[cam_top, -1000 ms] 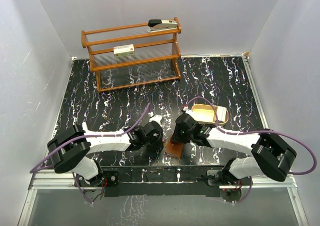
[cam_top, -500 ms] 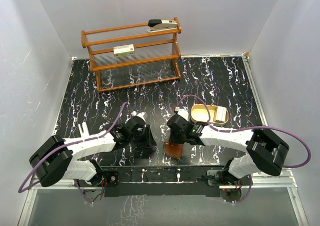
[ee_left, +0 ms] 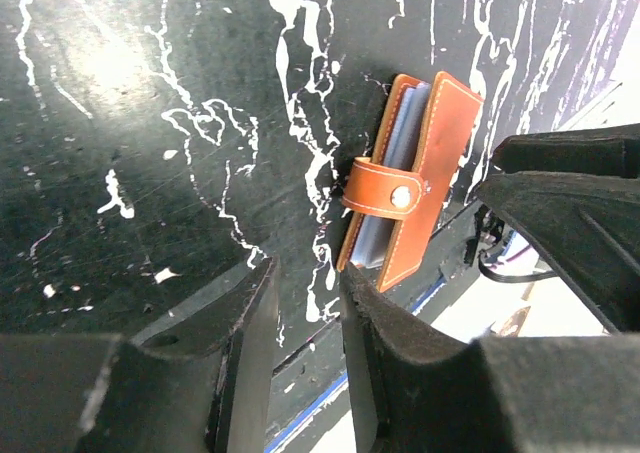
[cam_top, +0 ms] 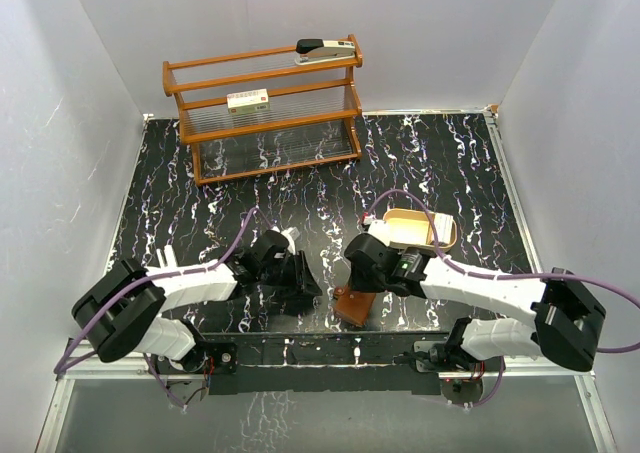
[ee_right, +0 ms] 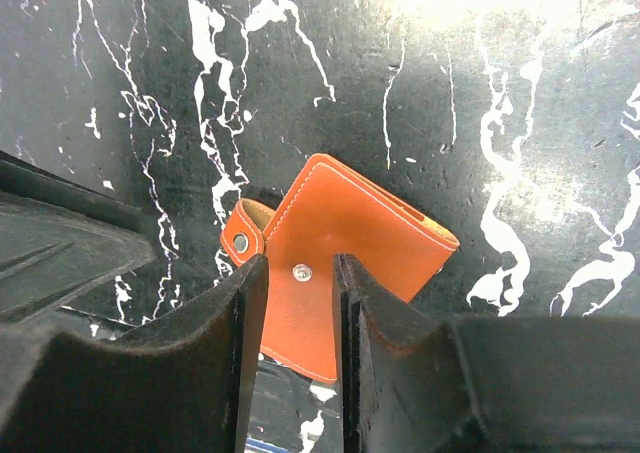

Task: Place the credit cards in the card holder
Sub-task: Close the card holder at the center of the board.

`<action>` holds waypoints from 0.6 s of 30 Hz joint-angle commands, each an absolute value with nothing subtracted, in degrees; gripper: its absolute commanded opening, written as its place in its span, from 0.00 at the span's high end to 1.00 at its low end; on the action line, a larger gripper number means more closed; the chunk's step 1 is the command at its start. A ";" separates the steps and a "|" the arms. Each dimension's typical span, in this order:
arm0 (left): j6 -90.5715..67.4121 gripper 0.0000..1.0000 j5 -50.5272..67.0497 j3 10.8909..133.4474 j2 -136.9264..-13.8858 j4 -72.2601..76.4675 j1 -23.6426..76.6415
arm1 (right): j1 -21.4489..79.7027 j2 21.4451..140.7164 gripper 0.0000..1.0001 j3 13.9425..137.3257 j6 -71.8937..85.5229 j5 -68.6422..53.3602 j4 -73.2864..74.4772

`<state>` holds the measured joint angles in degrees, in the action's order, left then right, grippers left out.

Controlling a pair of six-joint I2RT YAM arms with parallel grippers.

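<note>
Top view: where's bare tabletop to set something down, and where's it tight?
Bare: the wide band between the wooden rack and both arms, and the far right corner behind the tan tray. Crowded: the near edge, where the wallet lies under the right fingers, left fingers close beside it, tray just behind.

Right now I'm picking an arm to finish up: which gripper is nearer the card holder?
Right. The right gripper hangs directly over the card holder, its jaws framing it. The left gripper sits off to one side, with the holder beyond its jaws.
</note>
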<state>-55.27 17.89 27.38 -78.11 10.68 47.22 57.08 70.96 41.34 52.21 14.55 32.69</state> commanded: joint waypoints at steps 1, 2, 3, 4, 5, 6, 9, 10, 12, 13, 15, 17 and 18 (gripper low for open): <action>-56.52 0.70 21.65 28.82 -80.17 13.70 47.20 | 57.22 68.72 0.69 39.75 55.51 17.07 34.03; -56.70 0.69 21.78 28.86 -80.62 13.97 47.15 | 57.28 68.82 0.70 39.61 55.63 16.40 33.82; -56.99 0.68 21.92 28.91 -81.01 14.30 47.18 | 57.23 69.00 0.70 39.44 55.56 15.95 33.45; -57.22 0.67 22.11 29.02 -81.40 14.61 47.18 | 57.22 69.35 0.71 39.26 55.63 15.57 33.02; -57.48 0.67 22.41 29.27 -81.73 14.63 47.20 | 57.17 69.68 0.72 39.25 55.63 15.31 32.89; -57.82 0.67 23.00 29.74 -82.08 14.70 47.20 | 57.21 70.11 0.74 39.26 55.63 14.95 32.75; -58.86 0.69 25.33 31.37 -82.75 14.52 47.20 | 57.30 71.03 0.76 38.92 55.53 13.75 31.56; -58.96 0.69 25.91 31.90 -82.93 13.89 47.20 | 57.30 71.28 0.76 38.67 55.29 13.23 30.89; -58.87 0.67 27.42 32.67 -83.27 13.56 47.13 | 57.34 72.40 0.76 38.42 54.94 12.27 29.81; -58.98 0.66 27.84 32.65 -83.26 13.99 47.14 | 57.42 73.07 0.76 38.51 54.86 11.95 29.72; -59.15 0.61 27.90 32.57 -83.29 14.51 47.15 | 58.51 74.54 0.76 38.78 55.01 12.95 30.22; -58.66 0.59 27.59 32.96 -84.03 14.11 47.17 | 59.78 75.84 0.77 39.22 55.18 14.11 31.01; -58.41 0.58 27.56 33.11 -84.56 14.33 47.14 | 60.15 76.33 0.77 39.28 55.19 14.53 31.31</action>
